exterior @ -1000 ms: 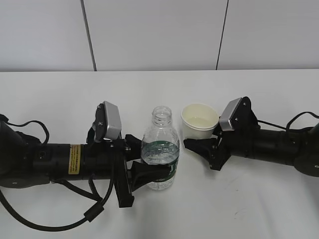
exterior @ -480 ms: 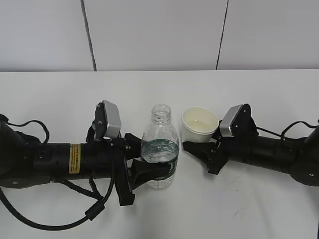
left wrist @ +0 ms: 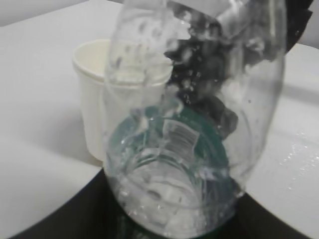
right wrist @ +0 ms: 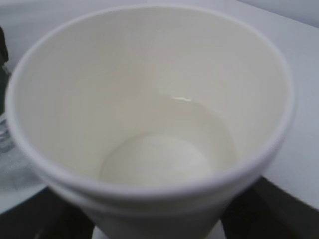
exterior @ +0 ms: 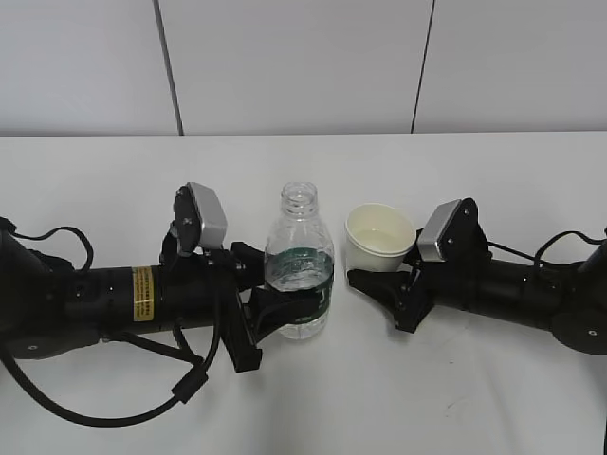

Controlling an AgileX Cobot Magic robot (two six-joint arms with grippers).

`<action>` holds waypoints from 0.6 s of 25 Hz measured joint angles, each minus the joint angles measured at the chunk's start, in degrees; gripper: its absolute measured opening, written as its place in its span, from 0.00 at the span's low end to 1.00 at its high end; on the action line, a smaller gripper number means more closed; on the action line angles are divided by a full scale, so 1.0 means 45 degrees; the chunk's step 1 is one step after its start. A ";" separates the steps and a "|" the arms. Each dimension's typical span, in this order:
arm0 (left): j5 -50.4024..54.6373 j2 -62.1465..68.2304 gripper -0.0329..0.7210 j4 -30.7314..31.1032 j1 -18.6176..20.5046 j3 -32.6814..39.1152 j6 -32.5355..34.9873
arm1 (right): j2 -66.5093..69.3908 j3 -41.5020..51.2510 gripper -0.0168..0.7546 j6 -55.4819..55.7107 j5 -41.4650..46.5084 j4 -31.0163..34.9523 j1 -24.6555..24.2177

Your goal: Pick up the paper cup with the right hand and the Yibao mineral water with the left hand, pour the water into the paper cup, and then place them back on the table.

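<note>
The Yibao mineral water bottle [exterior: 300, 261] stands upright with no cap, some water left at its bottom. My left gripper [exterior: 287, 301], on the yellow-labelled arm, is shut on its lower body at the green label. In the left wrist view the bottle [left wrist: 194, 124] fills the frame between the black fingers [left wrist: 60, 219]. The paper cup [exterior: 379, 237] is upright just right of the bottle, with a little water in it [right wrist: 169, 154]. My right gripper [exterior: 377, 286] is shut on the cup's lower part; the cup [right wrist: 149, 99] fills the right wrist view.
The white table [exterior: 398, 398] extends around both arms, with a grey panelled wall [exterior: 285, 66] behind its far edge. A black cable [exterior: 104, 417] loops under the left arm near the front edge. The cup also shows behind the bottle in the left wrist view [left wrist: 92, 99].
The left gripper has kept the bottle upright and shifted it slightly left and back. The right gripper lowered the cup a little a second ago and has held still since.
</note>
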 joint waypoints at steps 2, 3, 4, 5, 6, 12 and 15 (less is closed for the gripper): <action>0.0000 0.0000 0.50 -0.0287 0.0000 0.0000 0.0211 | -0.0002 0.0000 0.69 0.0000 0.0002 0.0000 0.0000; 0.0000 0.0000 0.50 -0.0287 0.0000 0.0000 0.0287 | -0.0002 0.0000 0.69 0.0000 0.0002 0.0000 0.0000; 0.0000 0.0000 0.50 -0.0256 0.0000 0.0000 0.0325 | -0.0002 0.0000 0.69 0.0000 -0.0024 0.0000 0.0000; 0.0000 0.0000 0.50 -0.0202 0.0000 0.0000 0.0350 | -0.0002 0.0000 0.69 0.0000 -0.0024 0.0000 0.0000; 0.0000 0.0033 0.50 -0.0153 0.0000 0.0000 0.0395 | -0.0002 0.0000 0.69 0.0000 -0.0024 0.0000 0.0000; 0.0016 0.0559 0.50 -0.0346 -0.0010 -0.0104 0.0992 | 0.0048 0.0000 0.69 0.0000 -0.0040 0.0000 0.0000; 0.0015 0.0877 0.50 -0.0383 -0.0025 -0.0404 0.1340 | 0.0048 0.0000 0.69 0.0000 -0.0040 0.0000 0.0000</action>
